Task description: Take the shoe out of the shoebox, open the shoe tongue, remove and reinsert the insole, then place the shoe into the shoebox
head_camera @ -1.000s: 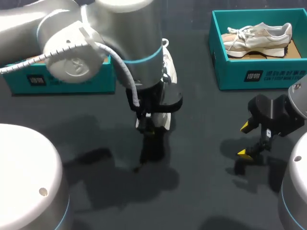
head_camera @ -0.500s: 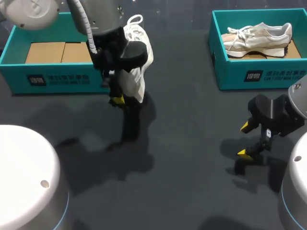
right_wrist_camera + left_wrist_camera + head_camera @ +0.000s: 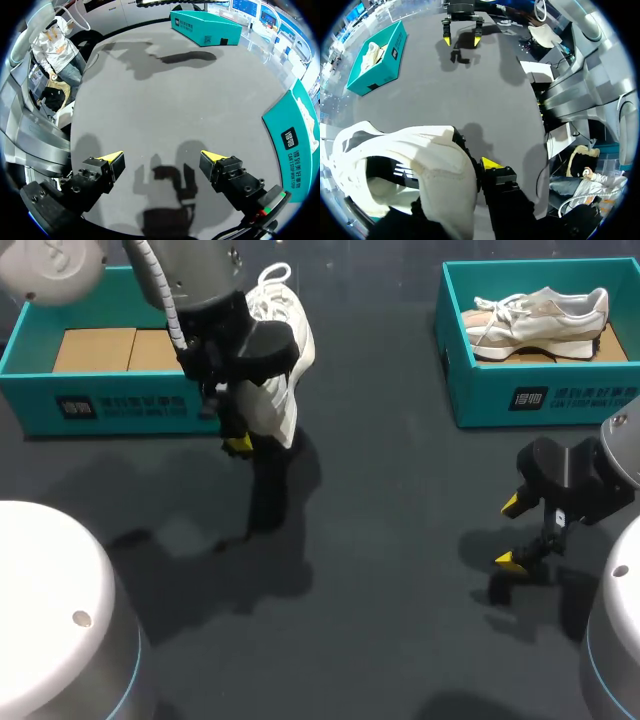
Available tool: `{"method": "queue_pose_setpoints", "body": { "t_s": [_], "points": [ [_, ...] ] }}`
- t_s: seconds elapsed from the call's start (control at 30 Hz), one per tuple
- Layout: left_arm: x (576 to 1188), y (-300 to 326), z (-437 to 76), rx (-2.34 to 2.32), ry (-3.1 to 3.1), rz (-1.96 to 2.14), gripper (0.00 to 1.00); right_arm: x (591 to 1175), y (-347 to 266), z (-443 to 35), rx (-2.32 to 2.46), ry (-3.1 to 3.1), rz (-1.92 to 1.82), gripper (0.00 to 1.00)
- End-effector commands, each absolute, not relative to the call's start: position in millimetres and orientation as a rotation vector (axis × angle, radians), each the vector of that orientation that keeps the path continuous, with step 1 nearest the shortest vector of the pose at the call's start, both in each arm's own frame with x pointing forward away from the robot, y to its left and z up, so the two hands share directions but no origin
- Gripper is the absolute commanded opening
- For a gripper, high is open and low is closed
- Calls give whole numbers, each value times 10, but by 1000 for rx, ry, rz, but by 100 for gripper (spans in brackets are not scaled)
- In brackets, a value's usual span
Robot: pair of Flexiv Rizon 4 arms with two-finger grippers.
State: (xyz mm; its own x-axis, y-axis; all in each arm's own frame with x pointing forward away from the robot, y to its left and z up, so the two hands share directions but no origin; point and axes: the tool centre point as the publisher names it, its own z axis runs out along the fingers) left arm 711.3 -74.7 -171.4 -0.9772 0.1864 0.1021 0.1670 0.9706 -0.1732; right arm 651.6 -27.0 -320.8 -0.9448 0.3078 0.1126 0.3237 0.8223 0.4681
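Jaws, left gripper (image 3: pixel 240 440): clamped on white sneaker (image 3: pixel 275 370), held at left shoebox (image 3: pixel 120 405) front edge.
Jaws, right gripper (image 3: pixel 512 533): spread wide over tabletop (image 3: pixel 400 590).

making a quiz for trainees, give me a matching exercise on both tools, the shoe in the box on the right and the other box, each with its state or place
Things:
A. left tool
B. right tool
C. beige shoe
D. left shoebox

States or places:
1. lying in the right shoebox
2. open, holding nothing
3. shut on the white shoe
4. no shoe inside, only cardboard

Pairs: A-3, B-2, C-1, D-4
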Motion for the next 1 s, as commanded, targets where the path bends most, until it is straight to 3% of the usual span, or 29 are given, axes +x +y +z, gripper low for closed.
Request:
{"method": "queue_pose_setpoints", "body": {
  "t_s": [0.03,0.57,1.0],
  "points": [
    [7395,-582,-1592,-222,-2994,239,0,6490,-272,-3204,-516,-2972,-770,100],
    [8572,624,-1336,-145,-3043,191,0,6490,-272,-3204,-516,-2972,-770,100],
    [9447,1841,-1504,-60,-3018,166,0,6490,-272,-3204,-516,-2972,-770,100]
  ]
}}
